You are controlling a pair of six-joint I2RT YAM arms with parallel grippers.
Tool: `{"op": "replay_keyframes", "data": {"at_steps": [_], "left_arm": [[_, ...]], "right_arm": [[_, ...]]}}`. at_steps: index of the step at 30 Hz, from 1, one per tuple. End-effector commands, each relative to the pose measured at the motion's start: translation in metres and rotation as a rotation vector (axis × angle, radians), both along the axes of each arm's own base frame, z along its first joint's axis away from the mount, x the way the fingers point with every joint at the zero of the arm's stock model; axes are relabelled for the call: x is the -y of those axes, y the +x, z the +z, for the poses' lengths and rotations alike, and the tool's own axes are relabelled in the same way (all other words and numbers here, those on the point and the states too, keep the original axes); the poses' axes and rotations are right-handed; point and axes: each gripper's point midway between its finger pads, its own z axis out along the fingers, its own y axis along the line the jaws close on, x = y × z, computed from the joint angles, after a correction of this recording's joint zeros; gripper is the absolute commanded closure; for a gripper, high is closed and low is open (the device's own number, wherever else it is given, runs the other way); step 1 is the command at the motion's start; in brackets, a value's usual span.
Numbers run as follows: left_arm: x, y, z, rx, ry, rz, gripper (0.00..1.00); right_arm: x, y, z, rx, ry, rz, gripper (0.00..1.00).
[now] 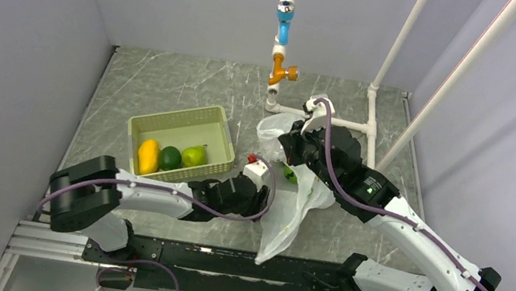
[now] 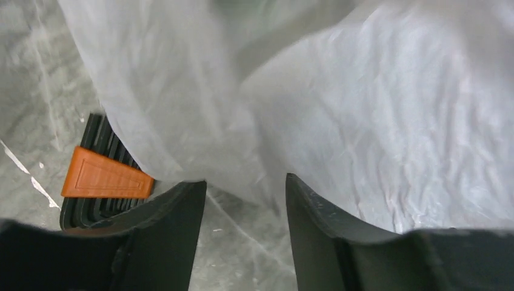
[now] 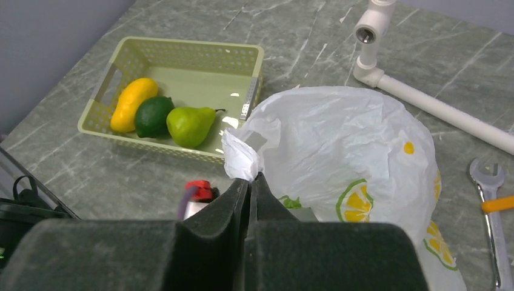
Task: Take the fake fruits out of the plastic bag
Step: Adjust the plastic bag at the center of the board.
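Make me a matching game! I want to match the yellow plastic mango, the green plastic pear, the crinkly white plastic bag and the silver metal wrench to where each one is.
Things
1. yellow plastic mango
2. green plastic pear
3. crinkly white plastic bag
4. silver metal wrench

Places
A. flat on the grey marbled table
B. pinched by the shut right gripper
C. left end of the row in the pale green lattice basket
D. right end of that row

Pairs: 1-C, 2-D, 3-B, 4-A
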Motion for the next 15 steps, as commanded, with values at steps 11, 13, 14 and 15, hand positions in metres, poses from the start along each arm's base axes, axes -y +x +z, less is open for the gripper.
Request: {"op": "replay_keyframes", "data": {"at_steps": [11,13,14,15], "left_arm": [[0.019,-0.021,0.127,0.044,-0.312,-0.112,0.32],[0.019,-0.026,0.132,0.029,-0.324,-0.131,0.31],[0.019,-0.028,0.134,0.022,-0.327,-0.139,0.31],[0.019,-0.030,0.135,0.016,-0.331,-0.146,0.30]], "right_arm": [[0.037,-0.023,0.000,-0.090,-0.083,-0.055,0.11],[0.051,-0.037,-0.008,-0.153,-0.108,-0.071,0.04],[0.058,-0.043,-0.011,-0.181,-0.112,-0.080,0.01],[0.064,-0.050,-0.013,-0.205,-0.109,-0.088,0.01]]}}
